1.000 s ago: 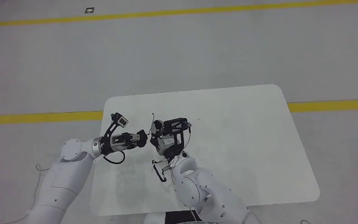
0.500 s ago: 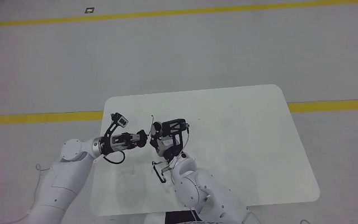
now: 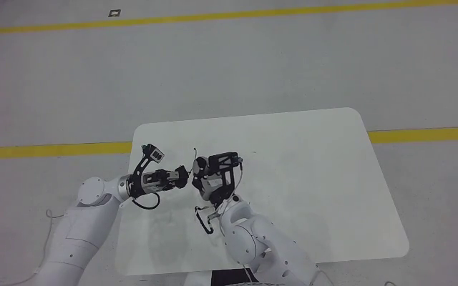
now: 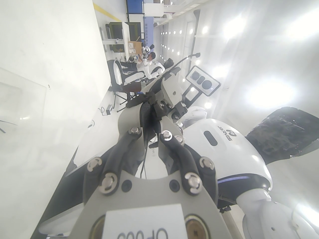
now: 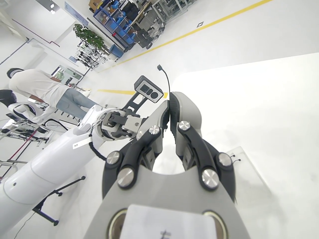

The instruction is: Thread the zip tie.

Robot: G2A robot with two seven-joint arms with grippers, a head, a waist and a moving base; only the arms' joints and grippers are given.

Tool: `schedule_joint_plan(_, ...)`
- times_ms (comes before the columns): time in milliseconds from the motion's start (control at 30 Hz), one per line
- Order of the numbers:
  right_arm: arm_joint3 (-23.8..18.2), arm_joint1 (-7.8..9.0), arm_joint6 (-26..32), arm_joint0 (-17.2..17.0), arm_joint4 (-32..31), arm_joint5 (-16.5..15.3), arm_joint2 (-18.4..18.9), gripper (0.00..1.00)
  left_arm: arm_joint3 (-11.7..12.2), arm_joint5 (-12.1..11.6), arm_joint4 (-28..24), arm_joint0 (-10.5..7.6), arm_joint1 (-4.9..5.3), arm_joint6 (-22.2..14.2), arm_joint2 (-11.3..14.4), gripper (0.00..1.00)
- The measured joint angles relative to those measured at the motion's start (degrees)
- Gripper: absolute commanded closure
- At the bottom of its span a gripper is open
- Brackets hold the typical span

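A thin black zip tie (image 5: 166, 80) sticks out past the fingertips of my right gripper (image 5: 169, 100), which is shut on its strap; the head (image 5: 159, 67) is at the free end. In the top view the zip tie (image 3: 195, 154) rises from where both grippers meet above the white table (image 3: 300, 179). My left gripper (image 3: 184, 175) comes in from the left, tip to tip with the right gripper (image 3: 198, 174). In the left wrist view the left gripper (image 4: 149, 105) looks shut. I cannot tell what lies between its pads. The zip tie (image 4: 189, 57) shows beyond it.
A clear flat tray (image 5: 249, 165) with small black pieces lies on the table near the right arm, and its corner (image 4: 25, 88) shows in the left wrist view. The table's right half is open surface. Its edges drop to a white floor with yellow lines.
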Motion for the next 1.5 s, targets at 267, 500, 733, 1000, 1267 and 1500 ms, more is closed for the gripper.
schedule_joint_plan(267, 0.2, -0.04, 0.75, -0.03, -0.2, -0.46, 0.06, 1.0, 0.0, 0.0, 0.0, 0.0, 0.0, 0.0, 0.0, 1.0)
schedule_joint_plan(500, 0.42, -0.07, 1.42, 0.05, -0.38, -1.08, 0.04, 1.0, 0.0, 0.0, 0.0, 0.0, 0.0, 0.0, 0.0, 1.0)
schedule_joint_plan(733, 0.38, -0.05, 1.9, -0.12, -0.54, -1.81, 0.03, 1.0, 0.0, 0.0, 0.0, 0.0, 0.0, 0.0, 0.0, 1.0)
schedule_joint_plan(1000, 0.33, 0.07, 1.51, -0.33, 0.23, -2.4, 0.25, 1.0, 0.0, 0.0, 0.0, 0.0, 0.0, 0.0, 0.0, 1.0)
schedule_joint_plan(1267, 0.25, 0.21, 1.79, -0.53, 0.16, -2.19, 0.33, 1.0, 0.0, 0.0, 0.0, 0.0, 0.0, 0.0, 0.0, 1.0)
schedule_joint_plan(1500, -0.01, 0.32, 1.11, -0.75, 0.68, -2.03, 0.57, 0.0, 0.0, 0.0, 0.0, 0.0, 0.0, 0.0, 0.0, 1.0)
